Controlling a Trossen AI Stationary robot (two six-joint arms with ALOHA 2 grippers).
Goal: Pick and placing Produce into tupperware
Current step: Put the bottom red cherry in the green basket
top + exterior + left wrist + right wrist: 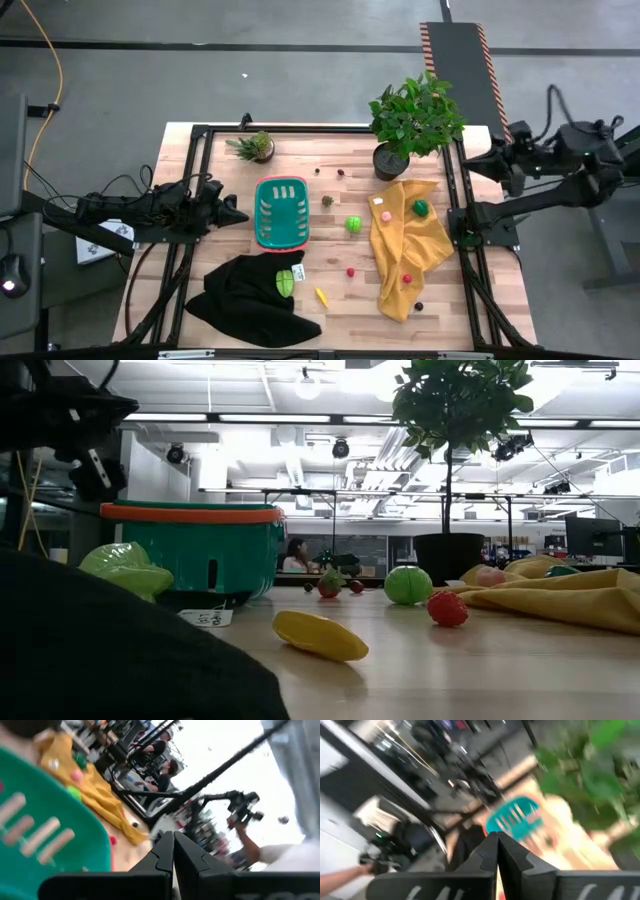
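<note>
The teal basket with a red-pink rim stands on the wooden table, left of centre. Tiny produce lies scattered: a green ball, a red piece, a yellow piece, and a yellow-green piece on the black cloth. Green, pink and red pieces lie on the yellow cloth. My left gripper is shut, level, just left of the basket. My right gripper is shut, raised at the table's right edge.
A large potted plant stands at the far right, a small one behind the basket. The black cloth lies near left, the yellow cloth right of centre. A dark piece lies near the front. A black frame borders the table.
</note>
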